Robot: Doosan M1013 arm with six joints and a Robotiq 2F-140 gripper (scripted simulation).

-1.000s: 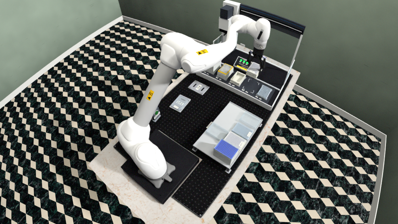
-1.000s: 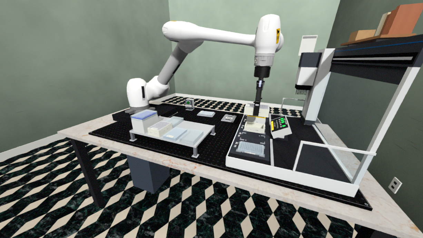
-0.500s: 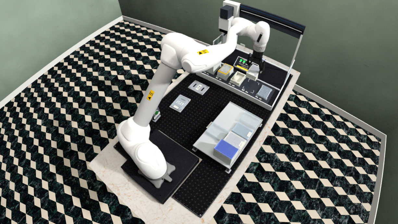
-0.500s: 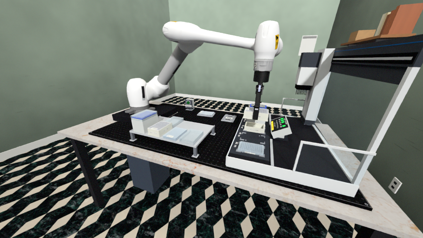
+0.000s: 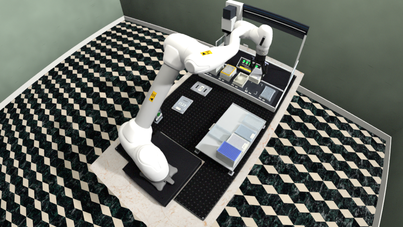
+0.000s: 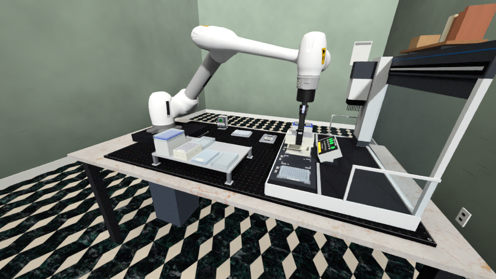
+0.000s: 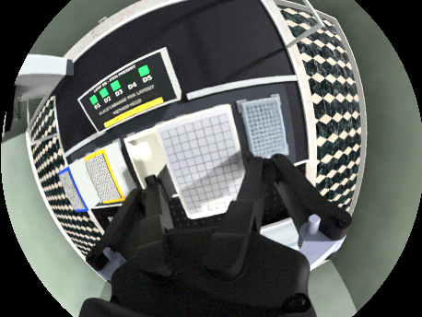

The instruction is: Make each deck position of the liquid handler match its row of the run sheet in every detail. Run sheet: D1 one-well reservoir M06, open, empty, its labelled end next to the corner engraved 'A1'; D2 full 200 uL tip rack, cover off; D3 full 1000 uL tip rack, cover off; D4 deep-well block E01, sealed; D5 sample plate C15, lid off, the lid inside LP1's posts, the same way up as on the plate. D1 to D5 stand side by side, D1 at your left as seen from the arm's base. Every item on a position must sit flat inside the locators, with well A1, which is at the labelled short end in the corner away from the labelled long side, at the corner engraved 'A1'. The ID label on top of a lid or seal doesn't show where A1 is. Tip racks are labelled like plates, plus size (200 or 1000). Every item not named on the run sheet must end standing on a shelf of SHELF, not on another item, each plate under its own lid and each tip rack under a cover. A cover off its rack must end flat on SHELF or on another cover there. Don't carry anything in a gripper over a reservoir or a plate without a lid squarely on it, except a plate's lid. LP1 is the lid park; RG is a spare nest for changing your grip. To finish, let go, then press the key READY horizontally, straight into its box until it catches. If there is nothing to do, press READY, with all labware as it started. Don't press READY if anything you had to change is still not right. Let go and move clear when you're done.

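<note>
My gripper (image 5: 257,73) (image 6: 299,137) (image 7: 206,159) is shut on a white deep-well block (image 5: 254,78) (image 6: 290,139) (image 7: 198,146) with a grid-patterned seal on top. It holds the block low over the deck, at the bare position (image 5: 251,91) between a white open reservoir (image 5: 240,79) (image 7: 144,157) and a clear, lidless sample plate (image 5: 267,92) (image 6: 293,172) (image 7: 263,120). A yellow-rimmed tip rack (image 5: 227,71) (image 7: 100,176) stands left of the reservoir. A blue-rimmed rack (image 7: 73,191) stands beyond that; the arm hides it in the top view.
The shelf (image 5: 209,140) (image 6: 239,149) carries a blue-topped tip rack (image 5: 228,150) (image 6: 168,140), two plates and clear lids. The lid park (image 5: 182,104) and spare nest (image 5: 200,88) lie on the mat. The READY key (image 5: 158,115) (image 6: 221,121) stands by the arm. A status panel (image 5: 246,63) (image 6: 327,147) sits behind the deck.
</note>
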